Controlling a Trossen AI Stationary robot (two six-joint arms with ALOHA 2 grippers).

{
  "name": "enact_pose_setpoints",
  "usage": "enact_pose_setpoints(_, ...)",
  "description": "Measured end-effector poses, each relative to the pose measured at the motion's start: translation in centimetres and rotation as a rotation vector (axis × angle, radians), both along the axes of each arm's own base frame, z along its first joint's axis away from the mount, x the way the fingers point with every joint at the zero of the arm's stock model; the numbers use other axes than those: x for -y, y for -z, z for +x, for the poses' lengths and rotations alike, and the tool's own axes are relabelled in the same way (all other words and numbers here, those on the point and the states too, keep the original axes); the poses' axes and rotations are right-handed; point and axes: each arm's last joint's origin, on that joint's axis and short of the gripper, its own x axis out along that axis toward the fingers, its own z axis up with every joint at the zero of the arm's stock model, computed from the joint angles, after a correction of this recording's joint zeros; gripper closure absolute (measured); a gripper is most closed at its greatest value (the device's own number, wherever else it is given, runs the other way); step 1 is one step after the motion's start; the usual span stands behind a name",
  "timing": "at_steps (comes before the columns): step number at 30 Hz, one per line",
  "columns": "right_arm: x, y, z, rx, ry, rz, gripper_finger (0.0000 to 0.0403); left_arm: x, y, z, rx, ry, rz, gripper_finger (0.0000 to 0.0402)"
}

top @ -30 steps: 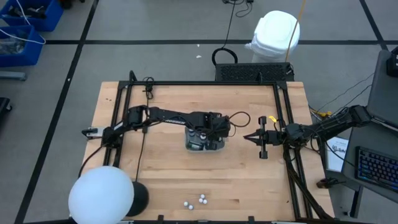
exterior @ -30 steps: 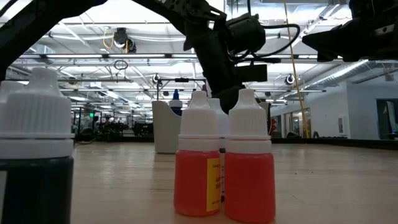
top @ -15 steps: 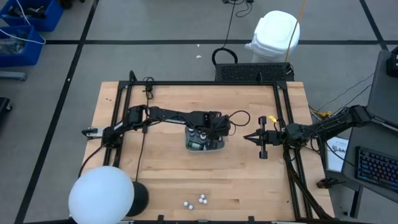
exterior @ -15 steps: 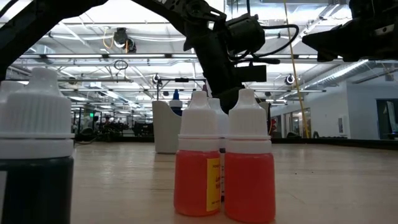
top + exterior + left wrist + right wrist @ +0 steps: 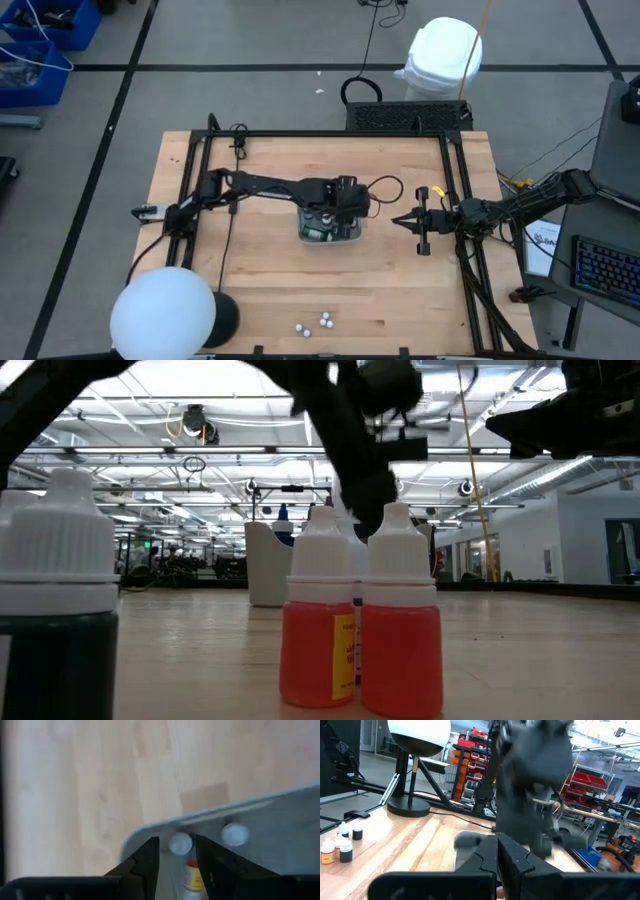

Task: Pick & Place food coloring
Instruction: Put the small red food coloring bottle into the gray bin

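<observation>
Several white-capped food coloring bottles [image 5: 315,324] stand near the table's near edge. The low view shows two orange ones [image 5: 360,630] and a dark one [image 5: 58,610] up close. The translucent grey tray [image 5: 350,236] lies mid-table and holds more bottles. My left gripper [image 5: 338,205] hovers over the tray, open. In the left wrist view its fingers [image 5: 177,860] stand on either side of a bottle's white cap [image 5: 180,843] without touching it; that bottle stands in the tray [image 5: 280,825] beside another cap [image 5: 234,834]. My right gripper [image 5: 398,221] waits shut, right of the tray.
A lamp with a white globe [image 5: 162,311] and a black base stands at the near left corner. Black frame rails [image 5: 455,180] run along the left, far and right edges. Bare wood lies between the tray and the near bottles.
My left gripper has risen above the tray, most of it in the last half second, and shows blurred in the low view. The bottles at the near edge and my right arm have kept still.
</observation>
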Motion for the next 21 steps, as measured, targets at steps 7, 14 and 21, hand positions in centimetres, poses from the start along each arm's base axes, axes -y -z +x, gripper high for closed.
enact_pose_setpoints(7, 0.0, -0.1, 0.0, 0.008, -0.001, 0.002, 0.0403, 2.6, -6.7, -2.8, 0.061, 0.032, 0.024, 0.0268)
enact_pose_setpoints(14, 0.0, -0.2, 0.0, 0.017, -0.002, 0.014, 0.0403, 2.4, -7.4, -6.1, -0.055, 0.018, 0.065, 0.0325)
enact_pose_setpoints(21, 0.0, 0.1, 0.0, -0.013, -0.003, 0.009, 0.0403, 1.7, -6.4, -11.4, 0.217, 0.160, -0.164, 0.0392)
